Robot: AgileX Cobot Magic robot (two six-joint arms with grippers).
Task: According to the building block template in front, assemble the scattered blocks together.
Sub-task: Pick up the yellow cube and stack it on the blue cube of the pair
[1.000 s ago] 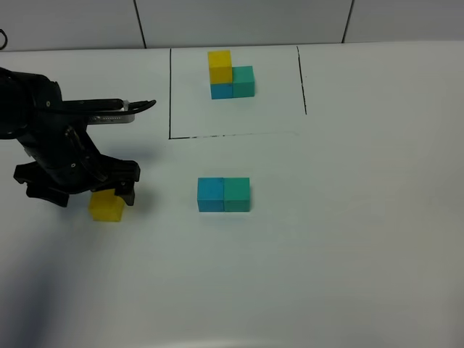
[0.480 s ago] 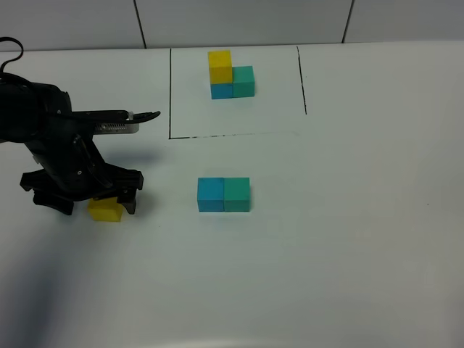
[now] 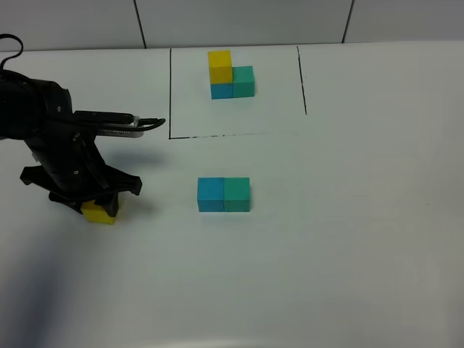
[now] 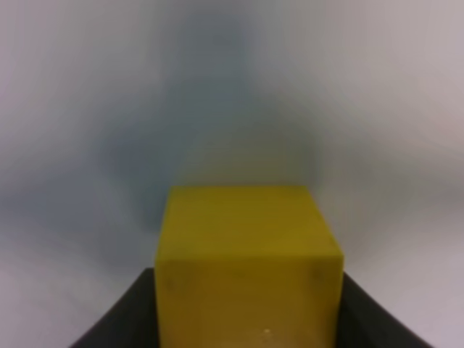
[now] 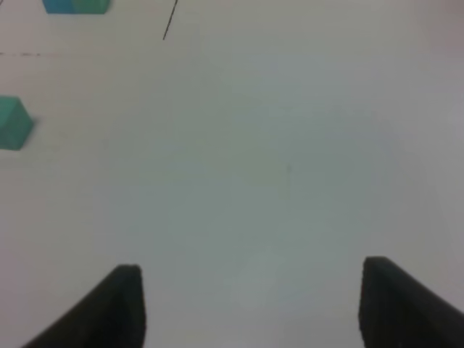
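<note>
The loose yellow cube [image 3: 99, 213] lies on the white table at the left and fills the left wrist view [image 4: 246, 261]. My left gripper [image 3: 93, 203] is down over it, with a dark finger [image 4: 127, 312] against each side of it. The loose sky-blue cube [image 3: 210, 194] and teal-green cube [image 3: 237, 194] sit side by side, touching, in the middle. The template [image 3: 230, 74] stands at the back inside its black-lined rectangle [image 3: 170, 94]. My right gripper [image 5: 250, 304] is open and empty over bare table; the exterior view does not show it.
The white table [image 3: 348, 239] spreads to the right and front. The right wrist view shows the teal-green cube [image 5: 13, 123] at its edge and part of the template [image 5: 75, 6]. A tiled wall runs behind the table.
My left gripper has come down over the yellow cube and drawn in against its sides. The cube has shifted slightly to the left. The blue and teal cubes have not moved.
</note>
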